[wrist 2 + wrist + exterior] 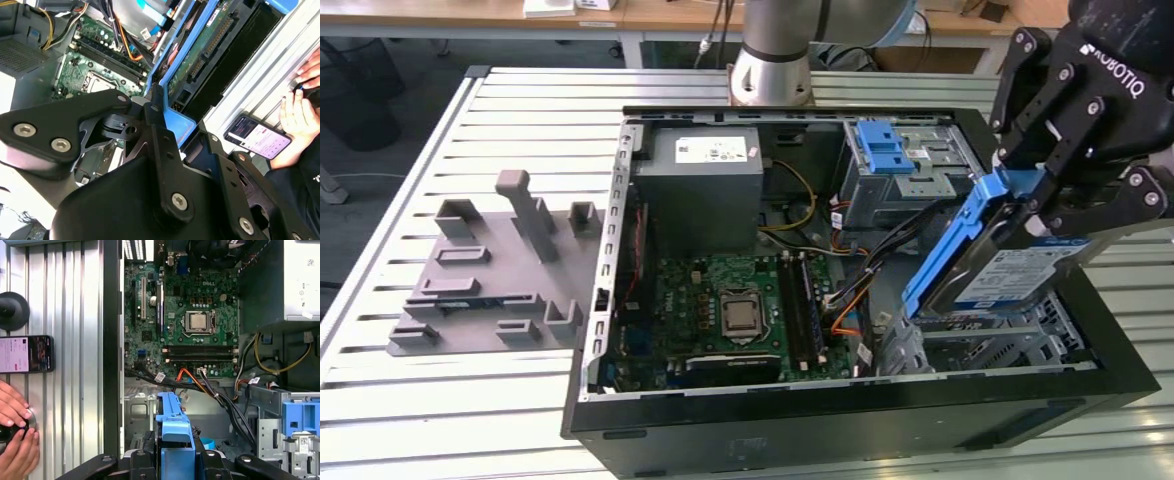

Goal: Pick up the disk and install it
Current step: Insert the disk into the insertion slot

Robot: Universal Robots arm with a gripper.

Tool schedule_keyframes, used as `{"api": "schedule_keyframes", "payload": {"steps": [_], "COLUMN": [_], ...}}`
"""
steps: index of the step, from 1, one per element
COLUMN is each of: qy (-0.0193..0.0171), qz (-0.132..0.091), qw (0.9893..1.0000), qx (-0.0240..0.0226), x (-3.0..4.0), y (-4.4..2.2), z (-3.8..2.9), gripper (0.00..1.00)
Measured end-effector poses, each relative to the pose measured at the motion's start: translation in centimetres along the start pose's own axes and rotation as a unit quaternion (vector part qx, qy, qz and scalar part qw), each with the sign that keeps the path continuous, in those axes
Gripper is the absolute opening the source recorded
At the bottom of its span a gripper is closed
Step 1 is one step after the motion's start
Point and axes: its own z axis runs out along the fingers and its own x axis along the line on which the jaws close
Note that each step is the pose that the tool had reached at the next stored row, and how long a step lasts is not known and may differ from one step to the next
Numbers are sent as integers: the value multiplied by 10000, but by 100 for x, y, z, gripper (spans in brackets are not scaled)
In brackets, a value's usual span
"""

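The pincer (1041,205) gripped the disk (994,265) by its blue carrier, tilted above the open computer case (854,420); installing it seemingly called for aligning with the bay

Gripper (1034,205) body cut off by the exterior view's right edge; lower end of the disk (1014,275) in plain view

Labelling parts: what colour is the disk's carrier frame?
Blue, clearest in the exterior view.
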Motion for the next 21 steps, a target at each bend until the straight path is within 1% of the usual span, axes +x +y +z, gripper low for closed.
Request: {"api": "schedule_keyframes", "payload": {"steps": [5,6,10,16,21], "qy": [1,1,0,0,-1], "qz": [1,0,1,0,0], "qw": [10000,10000,10000,10000,10000], "qx": [0,0,0,0,0], "x": [0,0,1,3,4], "y": [-99,-109,-113,-114,-114], "z": [33,42,85,120,166], "gripper": [36,36,36,36,36]}}
